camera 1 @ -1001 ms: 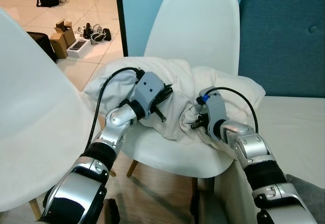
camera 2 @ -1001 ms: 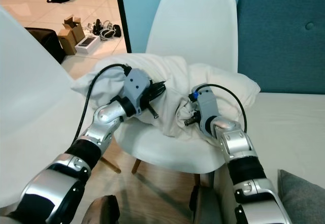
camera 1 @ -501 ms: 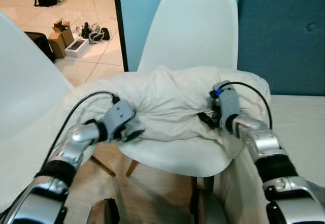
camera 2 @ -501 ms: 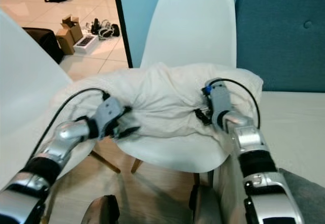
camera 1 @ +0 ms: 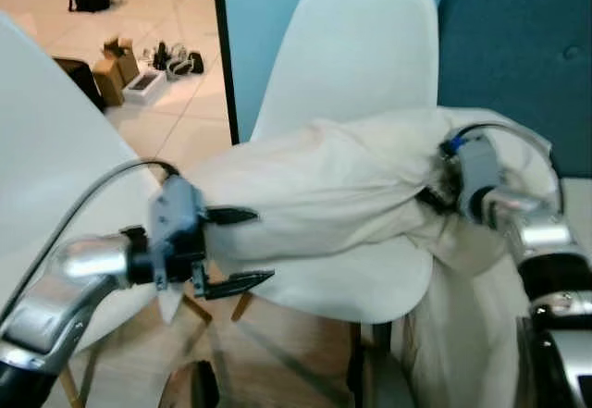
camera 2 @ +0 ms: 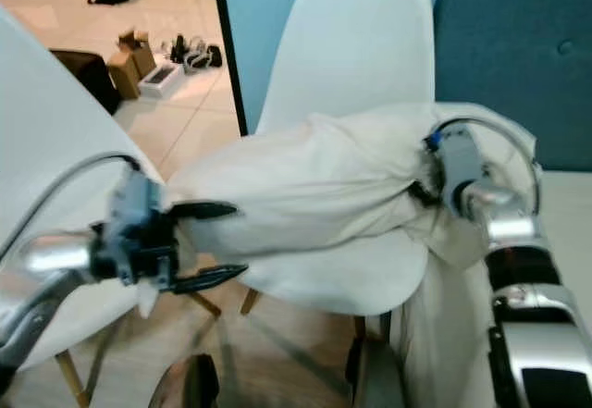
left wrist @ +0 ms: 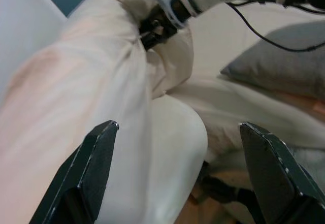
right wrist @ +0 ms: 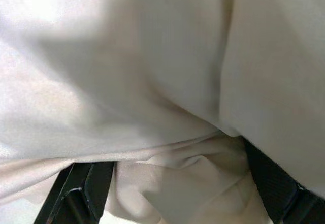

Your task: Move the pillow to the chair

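Currently the pillow (camera 1: 324, 191) lies draped across the seat of the white chair (camera 1: 356, 66), stretched from about nine o'clock to three o'clock in the head views. Its right end is bunched and lifted slightly off the seat toward the blue sofa back (camera 1: 513, 47).

The right gripper (camera 1: 442, 186) sits at three o'clock, its fingers spread wide against the pillow's cloth; the right wrist view shows fabric gathered between them. The left gripper (camera 1: 236, 251) hangs at eight o'clock, just off the seat's front edge, its fingers spread wide and grasping nothing, with the pillow's left end just beside the upper finger.

The main risk appears to be on the right side: with neither end held, any pull toward the sofa could drag the pillow off the seat. The loose left end overhangs the edge and might slide toward the wooden floor (camera 1: 277, 362). A second white chair (camera 1: 55, 167) stands close at nine o'clock.
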{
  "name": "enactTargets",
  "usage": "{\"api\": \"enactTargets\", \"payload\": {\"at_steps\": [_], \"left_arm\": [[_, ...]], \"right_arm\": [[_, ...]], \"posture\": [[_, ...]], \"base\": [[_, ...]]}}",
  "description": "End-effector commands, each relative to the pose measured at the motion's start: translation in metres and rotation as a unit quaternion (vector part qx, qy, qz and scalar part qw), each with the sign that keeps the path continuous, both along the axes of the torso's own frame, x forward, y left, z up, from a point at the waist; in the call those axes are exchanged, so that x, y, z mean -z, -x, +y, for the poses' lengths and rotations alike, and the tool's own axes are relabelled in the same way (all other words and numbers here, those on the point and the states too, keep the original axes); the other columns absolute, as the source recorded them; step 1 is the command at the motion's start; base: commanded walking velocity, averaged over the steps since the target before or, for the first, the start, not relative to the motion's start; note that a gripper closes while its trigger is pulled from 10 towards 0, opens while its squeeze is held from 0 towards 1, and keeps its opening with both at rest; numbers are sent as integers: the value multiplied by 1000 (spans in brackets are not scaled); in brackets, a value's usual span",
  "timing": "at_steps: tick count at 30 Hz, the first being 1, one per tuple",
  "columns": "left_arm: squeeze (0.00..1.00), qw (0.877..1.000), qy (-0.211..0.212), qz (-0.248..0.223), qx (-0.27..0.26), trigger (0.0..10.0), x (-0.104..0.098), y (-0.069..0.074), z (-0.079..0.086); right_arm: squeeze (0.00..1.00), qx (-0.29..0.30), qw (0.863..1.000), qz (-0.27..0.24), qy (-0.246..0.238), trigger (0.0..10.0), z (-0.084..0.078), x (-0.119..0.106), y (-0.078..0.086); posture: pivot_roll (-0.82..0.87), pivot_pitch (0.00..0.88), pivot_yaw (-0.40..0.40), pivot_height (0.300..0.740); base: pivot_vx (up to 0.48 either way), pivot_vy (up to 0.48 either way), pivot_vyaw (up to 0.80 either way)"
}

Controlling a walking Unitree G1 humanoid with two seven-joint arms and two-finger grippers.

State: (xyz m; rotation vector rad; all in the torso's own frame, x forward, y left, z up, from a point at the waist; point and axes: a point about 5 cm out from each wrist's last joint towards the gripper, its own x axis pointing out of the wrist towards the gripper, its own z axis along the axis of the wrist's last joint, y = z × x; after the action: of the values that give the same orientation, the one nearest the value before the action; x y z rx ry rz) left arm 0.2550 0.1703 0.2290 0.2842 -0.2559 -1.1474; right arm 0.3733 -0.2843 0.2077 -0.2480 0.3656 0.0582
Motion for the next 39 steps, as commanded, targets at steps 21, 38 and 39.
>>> {"api": "enactTargets", "payload": {"at_steps": [21, 38, 39], "left_arm": [[1000, 976, 4, 83, -203, 10000, 45, -21, 1], [0, 879, -151, 163, -421, 10000, 144, -36, 77], [0, 863, -161, 158, -452, 10000, 150, -37, 88]], "right_arm": [[0, -115, 989, 87, -22, 10000, 24, 22, 5], [0, -151, 985, 78, 5, 10000, 22, 8, 13], [0, -161, 984, 77, 1, 10000, 23, 5, 13]], "posture": [[8, 56, -55, 537], [-15, 40, -35, 537], [-16, 41, -36, 537]], "base": [[0, 0, 0], [0, 0, 0], [0, 0, 0]]}}
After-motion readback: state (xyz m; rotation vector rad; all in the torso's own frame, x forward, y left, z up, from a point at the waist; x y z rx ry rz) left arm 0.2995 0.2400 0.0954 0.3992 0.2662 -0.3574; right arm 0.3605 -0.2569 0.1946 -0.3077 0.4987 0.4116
